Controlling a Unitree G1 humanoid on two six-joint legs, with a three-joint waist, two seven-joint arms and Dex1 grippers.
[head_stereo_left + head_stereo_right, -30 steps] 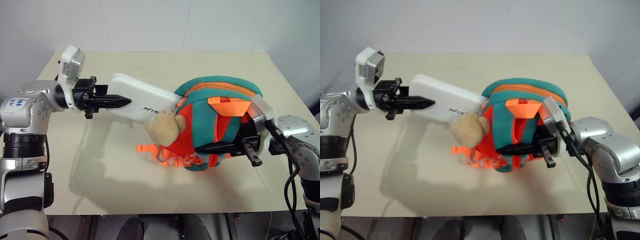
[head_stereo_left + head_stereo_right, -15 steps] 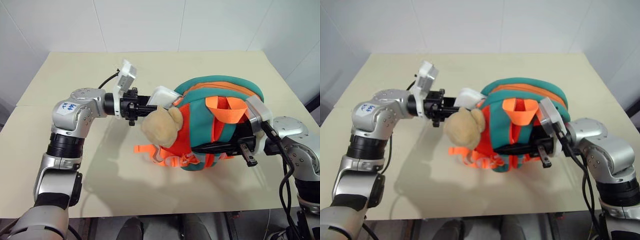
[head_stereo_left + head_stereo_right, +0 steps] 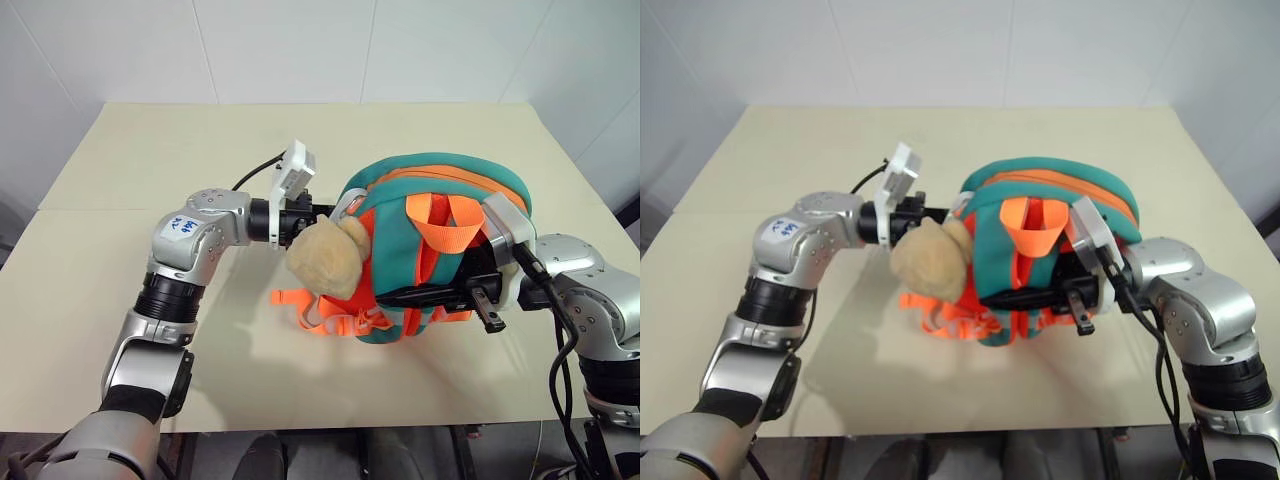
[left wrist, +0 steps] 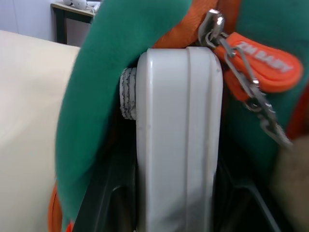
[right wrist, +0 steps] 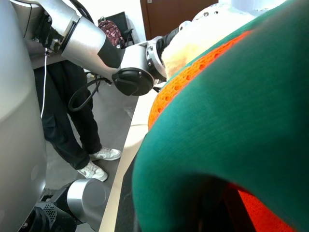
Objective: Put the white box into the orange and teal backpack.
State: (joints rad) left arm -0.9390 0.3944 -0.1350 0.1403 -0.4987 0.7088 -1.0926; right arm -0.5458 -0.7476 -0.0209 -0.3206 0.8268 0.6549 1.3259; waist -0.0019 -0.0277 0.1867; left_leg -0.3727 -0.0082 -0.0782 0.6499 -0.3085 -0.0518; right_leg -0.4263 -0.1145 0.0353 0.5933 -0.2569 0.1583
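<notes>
Eye views: backpack [image 3: 440, 200] lies on the beige bench [image 3: 150, 150], held up off the surface at one end. Plush charm [image 3: 328, 258] hangs against the backpack's orange front. Left gripper [image 3: 318, 212] points level into the backpack's open mouth, just above the charm. Box is almost wholly inside the backpack. Right gripper [image 3: 440, 293] is clamped narrow on the backpack's lower edge, on the side opposite the charm.

Left wrist view: box [image 4: 179, 140] sits edge-on between the left gripper's fingers, which hold it; its far end is tucked between the backpack's teal walls. Orange zip pull [image 4: 260, 60] with chain hangs beside the box.

Right wrist view: teal and orange backpack fabric lies close up. Beyond the backpack, a person's legs [image 5: 67, 125] stand on the floor.
</notes>
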